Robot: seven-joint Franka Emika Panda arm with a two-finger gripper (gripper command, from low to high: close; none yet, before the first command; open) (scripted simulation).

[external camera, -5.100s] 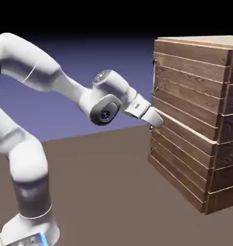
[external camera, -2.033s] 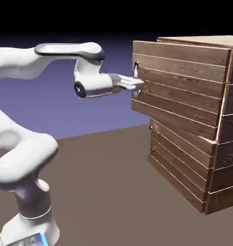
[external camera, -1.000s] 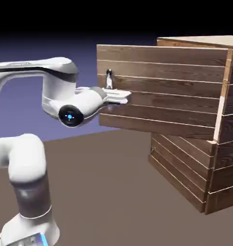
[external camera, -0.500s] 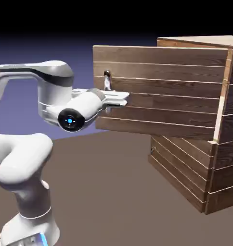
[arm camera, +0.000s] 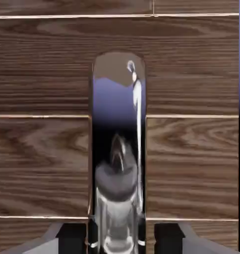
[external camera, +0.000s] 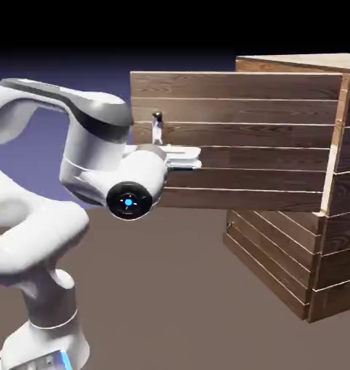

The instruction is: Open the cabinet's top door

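Chromed upright handle is gripped between the fingertips, its shaft extending beyond them along the top door.

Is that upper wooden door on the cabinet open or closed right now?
Open: the upper door stands swung out from the cabinet, its handle edge far from the cabinet's front.

The brown floor carries the cabinet and the robot's base. Taking the cabinet as landmark, the base stands well apart from it, toward the exterior view's left. Bare brown floor lies between the two, and more of it runs in front of the cabinet, toward the exterior view's bottom edge.
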